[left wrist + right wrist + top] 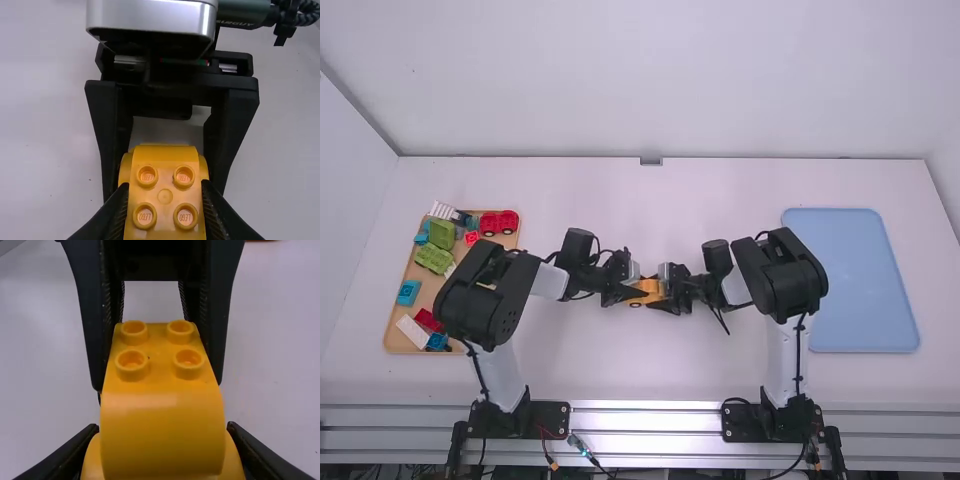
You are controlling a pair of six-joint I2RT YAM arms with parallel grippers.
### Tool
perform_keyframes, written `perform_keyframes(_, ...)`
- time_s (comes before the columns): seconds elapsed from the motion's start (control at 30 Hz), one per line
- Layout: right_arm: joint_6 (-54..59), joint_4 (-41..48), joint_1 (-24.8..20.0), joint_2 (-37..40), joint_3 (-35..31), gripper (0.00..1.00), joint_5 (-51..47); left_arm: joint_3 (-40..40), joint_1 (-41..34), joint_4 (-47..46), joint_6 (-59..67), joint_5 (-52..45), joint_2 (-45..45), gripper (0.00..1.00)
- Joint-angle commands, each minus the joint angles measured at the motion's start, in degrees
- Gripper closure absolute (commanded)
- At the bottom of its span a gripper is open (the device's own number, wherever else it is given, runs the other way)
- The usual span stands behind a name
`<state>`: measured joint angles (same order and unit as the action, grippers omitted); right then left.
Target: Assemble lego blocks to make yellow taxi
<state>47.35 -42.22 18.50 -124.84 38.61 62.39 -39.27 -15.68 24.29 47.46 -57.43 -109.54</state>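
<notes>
Left gripper: I have one end of the taxi clamped | right gripper: I grip its other end | taxi: between both, studs showing | tray: well apart from both.

white links | black joints | black cable | orange-tipped lead | left gripper black
</notes>
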Motion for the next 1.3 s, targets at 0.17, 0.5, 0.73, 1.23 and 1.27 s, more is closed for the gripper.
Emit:
perform_keyframes(0.17, -0.81, 0.42, 1.05, -1.20, 0.04, 0.44, 0.26, 1.40, -5.49, -3.98, 0.37, 13.53, -3.43, 0.98)
perform_keyframes(0.5, -0.81, 0.46, 1.05, -1.20, 0.04, 0.44, 0.17, 1.40, -5.44, -4.24, 1.01, 13.57, -3.41, 0.97)
perform_keyframes(0.73, -0.81, 0.44, 1.03, -1.20, 0.07, 0.43, 0.15, 1.40, -5.09, -4.35, 0.76, 13.57, -2.93, 0.85)
perform_keyframes(1.23, -0.83, 0.44, 1.03, -1.20, 0.07, 0.42, 0.17, 1.40, -5.22, -5.62, 0.35, 13.53, 1.77, 0.69)
perform_keyframes(1.27, -0.85, 0.44, 1.03, -1.20, 0.07, 0.42, 0.17, 1.40, -5.25, -5.62, 0.37, 13.55, 1.77, 0.69)
